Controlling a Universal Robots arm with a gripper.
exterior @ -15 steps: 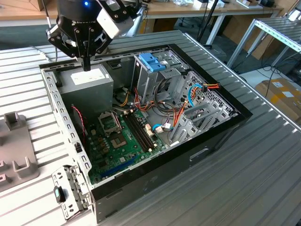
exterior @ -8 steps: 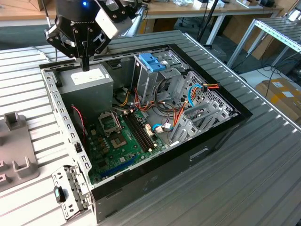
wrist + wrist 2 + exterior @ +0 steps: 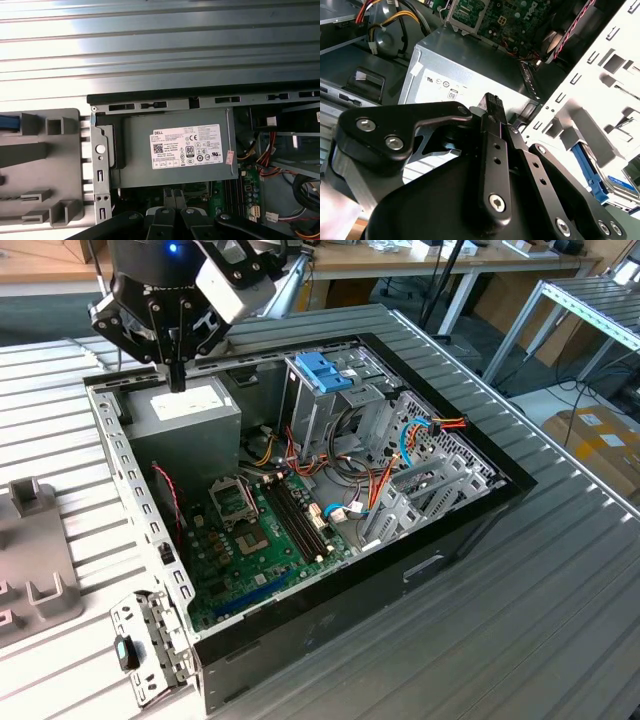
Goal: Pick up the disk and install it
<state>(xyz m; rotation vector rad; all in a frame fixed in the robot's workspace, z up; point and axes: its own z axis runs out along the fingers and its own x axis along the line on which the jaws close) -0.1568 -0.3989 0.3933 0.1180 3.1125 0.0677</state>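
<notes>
With its fingers (image 3: 492,107) closed on nothing above the power supply (image 3: 190,412), the gripper (image 3: 178,382) could clip the computer case's wall (image 3: 125,455) when reaching the disk (image 3: 592,180), which lies in the grey holder (image 3: 40,560) beside it.

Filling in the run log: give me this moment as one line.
gripper: shut, empty, above power supply | disk: outside computer case, not yet picked up

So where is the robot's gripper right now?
At the exterior view's upper left, the gripper hangs over the grey power supply box, in a corner of the open computer case.
</notes>
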